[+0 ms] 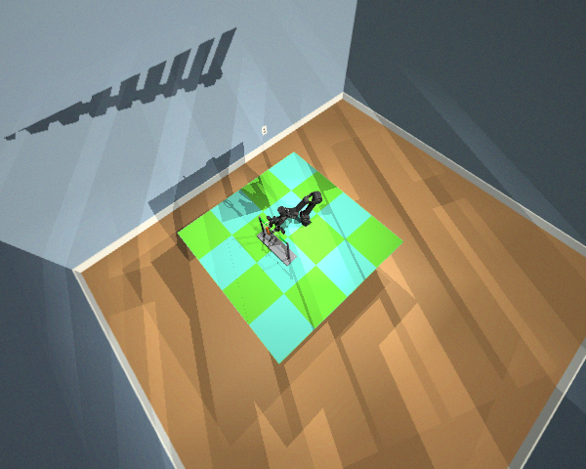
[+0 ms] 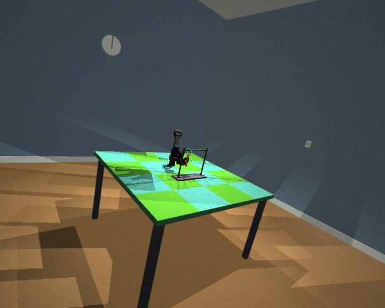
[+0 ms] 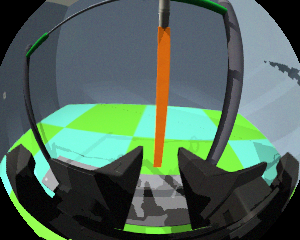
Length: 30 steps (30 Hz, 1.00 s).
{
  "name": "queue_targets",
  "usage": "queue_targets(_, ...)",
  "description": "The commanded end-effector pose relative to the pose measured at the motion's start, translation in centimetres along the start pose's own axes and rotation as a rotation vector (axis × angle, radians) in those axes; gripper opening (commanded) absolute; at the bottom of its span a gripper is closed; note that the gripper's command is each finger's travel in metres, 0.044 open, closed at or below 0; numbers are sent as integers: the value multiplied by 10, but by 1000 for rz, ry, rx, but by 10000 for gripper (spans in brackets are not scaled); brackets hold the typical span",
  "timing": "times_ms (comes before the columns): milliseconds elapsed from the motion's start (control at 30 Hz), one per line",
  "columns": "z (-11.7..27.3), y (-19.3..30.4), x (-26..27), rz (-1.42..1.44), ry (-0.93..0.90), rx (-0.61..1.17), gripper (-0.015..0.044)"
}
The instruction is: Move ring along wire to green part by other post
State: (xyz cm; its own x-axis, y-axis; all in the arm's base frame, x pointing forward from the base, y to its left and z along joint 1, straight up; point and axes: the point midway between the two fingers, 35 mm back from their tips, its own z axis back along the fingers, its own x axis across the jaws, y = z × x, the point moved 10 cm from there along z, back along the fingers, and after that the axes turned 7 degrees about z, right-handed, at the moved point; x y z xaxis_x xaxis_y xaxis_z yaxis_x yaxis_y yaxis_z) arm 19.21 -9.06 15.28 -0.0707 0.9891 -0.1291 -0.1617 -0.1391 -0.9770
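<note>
The orange handle [image 1: 268, 230] [image 2: 187, 160] [image 3: 162, 95] hangs nearly upright from the ring [image 2: 190, 151], which is at the green wire part [image 3: 200, 5] beside the near post [image 2: 181, 162] [image 3: 233, 70]. The ring itself is out of the wrist view. My gripper [image 1: 273, 227] [image 3: 160, 151] is partly open, with a gap between its fingertips. In the wrist view the handle's lower end lines up with that gap, with space on both sides; its depth relative to the fingertips is hard to tell. The other green part [image 3: 37, 45] is at the far post [image 2: 204, 162] [image 3: 27, 95].
The thin grey wire [image 3: 80, 14] arches between the green parts, above the gripper in the wrist view. The grey base [image 1: 283, 252] [image 2: 192, 177] carries both posts on the checkered table [image 1: 278, 338] [image 2: 212, 206]. The near post stands right of the handle in the wrist view.
</note>
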Motion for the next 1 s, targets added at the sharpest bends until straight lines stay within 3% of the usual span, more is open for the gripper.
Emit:
queue_targets(0,-7,-2,-2,0,4,-6,160)
queue_targets(967,-39,1,3,-1,5,-11,160)
